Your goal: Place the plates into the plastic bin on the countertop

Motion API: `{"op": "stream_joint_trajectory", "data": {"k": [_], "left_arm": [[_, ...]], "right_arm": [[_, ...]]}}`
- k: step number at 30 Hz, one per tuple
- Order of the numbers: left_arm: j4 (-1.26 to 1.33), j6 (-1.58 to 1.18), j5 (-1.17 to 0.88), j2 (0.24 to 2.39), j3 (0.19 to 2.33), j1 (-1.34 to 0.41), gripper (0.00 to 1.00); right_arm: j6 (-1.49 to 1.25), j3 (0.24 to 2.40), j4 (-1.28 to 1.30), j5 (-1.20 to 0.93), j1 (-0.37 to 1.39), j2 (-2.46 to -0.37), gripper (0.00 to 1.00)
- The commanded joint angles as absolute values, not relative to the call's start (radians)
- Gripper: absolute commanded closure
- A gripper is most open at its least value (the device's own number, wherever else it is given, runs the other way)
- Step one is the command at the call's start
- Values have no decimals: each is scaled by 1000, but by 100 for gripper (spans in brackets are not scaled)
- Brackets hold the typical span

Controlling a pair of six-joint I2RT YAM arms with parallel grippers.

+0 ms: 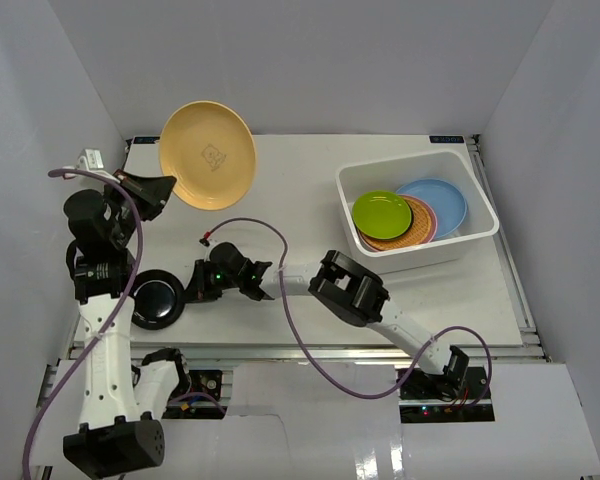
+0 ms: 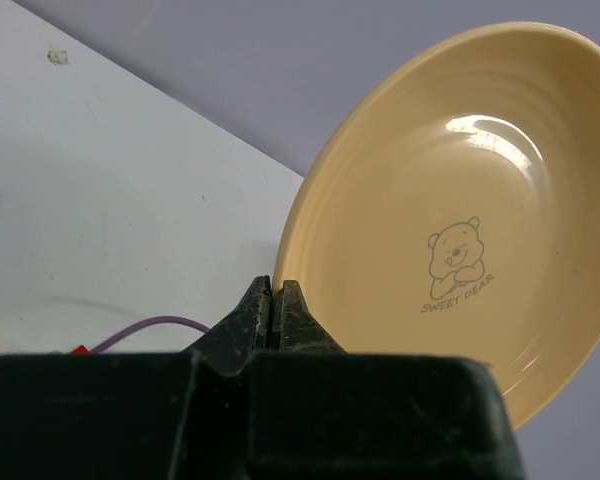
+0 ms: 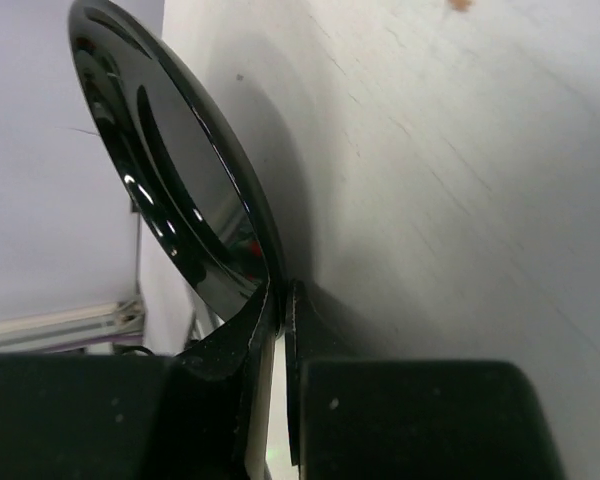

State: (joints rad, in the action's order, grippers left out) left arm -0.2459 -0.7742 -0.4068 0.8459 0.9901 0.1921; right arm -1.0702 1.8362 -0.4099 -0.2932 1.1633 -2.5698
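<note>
Nearest me, at the near left corner of the flat white counter [image 1: 310, 180], my right hand [image 3: 280, 295] is clenched on the rim of the glossy round black plate [image 3: 180, 200]. The wrist view shows the plate tipped up on edge, pinched only at its lip. I cannot tell whether its far side rests on the counter. That grip is thin and the glaze is slick, so I judge the plate could pivot or slide out on a fast swing.

Further back, over the far left corner, my left hand [image 2: 273, 300] grasps the round yellow-orange plate [image 2: 460, 220] by its lower rim and holds it raised and tilted. It is the same narrow pinch, with the same risk.

My right arm reaches across to the left side, so both arms must travel right together and could collide. A loose purple cable [image 1: 270, 235] lies between them and could snag.

At the far right stands the white rectangular plastic bin [image 1: 430, 255]. It already holds the lime green plate [image 1: 382, 213] and the woven-look tan [image 1: 395, 240], pink [image 1: 430, 225] and blue [image 1: 440, 200] plates, all overlapping. A plate dropped on that pile could skid, or catch the rim.
</note>
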Motion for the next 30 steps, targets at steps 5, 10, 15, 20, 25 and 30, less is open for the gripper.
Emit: {"op": "stream_joint_trajectory", "data": {"k": [5, 10, 15, 20, 25, 30], "left_arm": [[-236, -762, -385, 890, 1218, 187, 100], [-235, -801, -396, 904, 1325, 186, 100], [-215, -844, -420, 904, 1315, 186, 100], [-149, -903, -479, 933, 1253, 184, 100], [-71, -905, -474, 997, 1230, 79, 100], [-60, -793, -264, 1150, 1293, -253, 100]], "right_arm": [[-749, 1663, -364, -111, 1137, -2194, 92], [-618, 1507, -313, -6, 1075, -1947, 92], [-574, 1375, -299, 23, 957, -1752, 92], [-558, 1252, -281, -6, 757, -1542, 92], [-523, 1184, -189, -89, 545, -1393, 92], [-528, 1073, -137, -217, 229, -1304, 92]]}}
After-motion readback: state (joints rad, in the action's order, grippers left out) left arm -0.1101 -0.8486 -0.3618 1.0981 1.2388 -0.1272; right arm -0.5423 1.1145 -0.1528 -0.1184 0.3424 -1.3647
